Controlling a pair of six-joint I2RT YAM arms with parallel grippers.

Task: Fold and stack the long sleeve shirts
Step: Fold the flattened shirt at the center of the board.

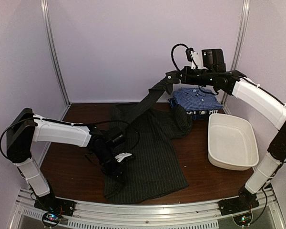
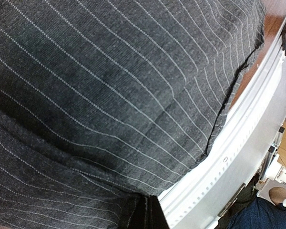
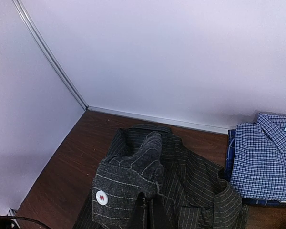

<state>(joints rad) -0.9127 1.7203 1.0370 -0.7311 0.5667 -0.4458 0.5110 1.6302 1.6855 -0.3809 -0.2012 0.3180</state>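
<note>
Charcoal pinstriped shirt point(image 1: 152, 152) spread on table point(image 1: 76, 162), left arm point(image 1: 62, 133) bent low, left gripper point(image 1: 117, 171) pinching its near-left edge, right arm point(image 1: 262, 100) raised high, right gripper point(image 1: 168, 77) pinching its cuff point(image 3: 119, 186), sleeve point(image 1: 145, 102) stretched up taut, blue checked shirt point(image 1: 195, 99) folded at back right, white tub point(image 1: 231, 143) beside
</note>
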